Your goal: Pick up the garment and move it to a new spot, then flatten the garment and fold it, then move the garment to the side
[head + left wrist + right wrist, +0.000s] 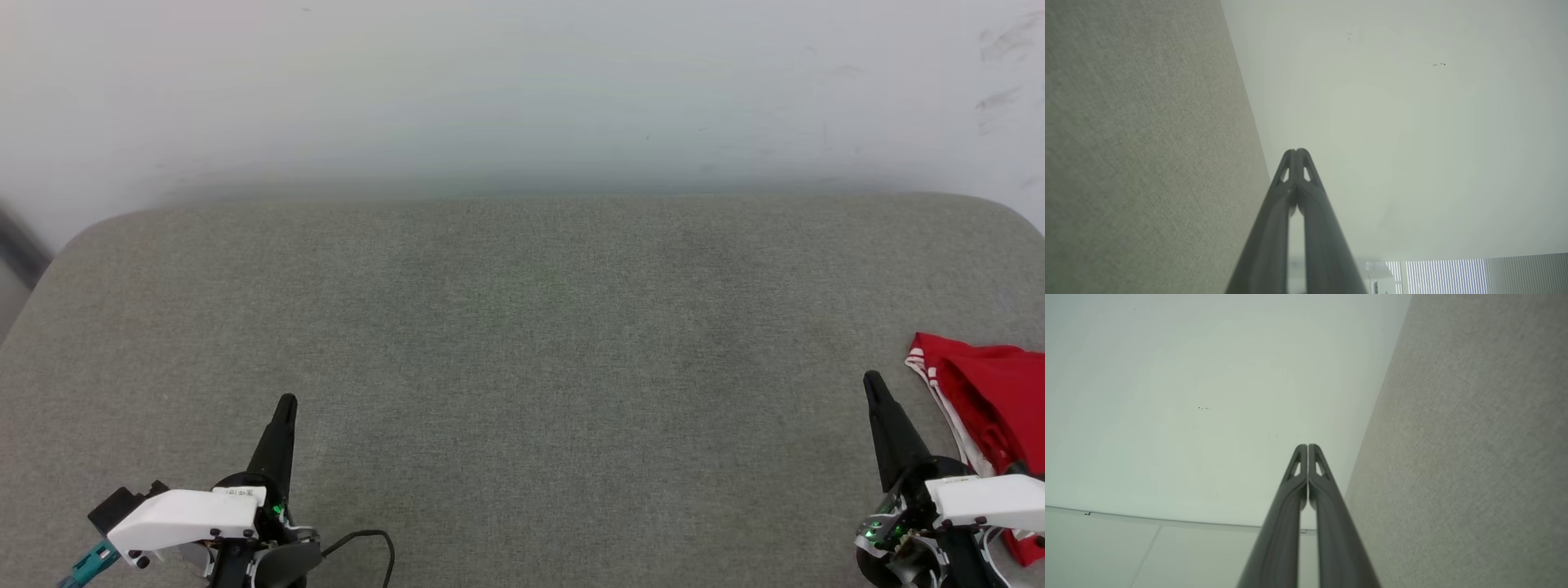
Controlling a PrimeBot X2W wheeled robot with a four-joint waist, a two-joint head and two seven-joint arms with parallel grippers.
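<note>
Closed fingertip to fingertip, with nothing gripped, the left gripper (286,404) and the right gripper (873,382) were seen over the grey padded surface (522,327), fingers pointed toward the pale wall (522,82). Just beside the right gripper, on its outer side, the garment (992,392) was found bunched in a red heap, well apart from the left gripper.

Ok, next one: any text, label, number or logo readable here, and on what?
None can be read.
A white label behind the left gripper: marks too small to read.
The garment: the visible part is plain red with striped trim.
</note>
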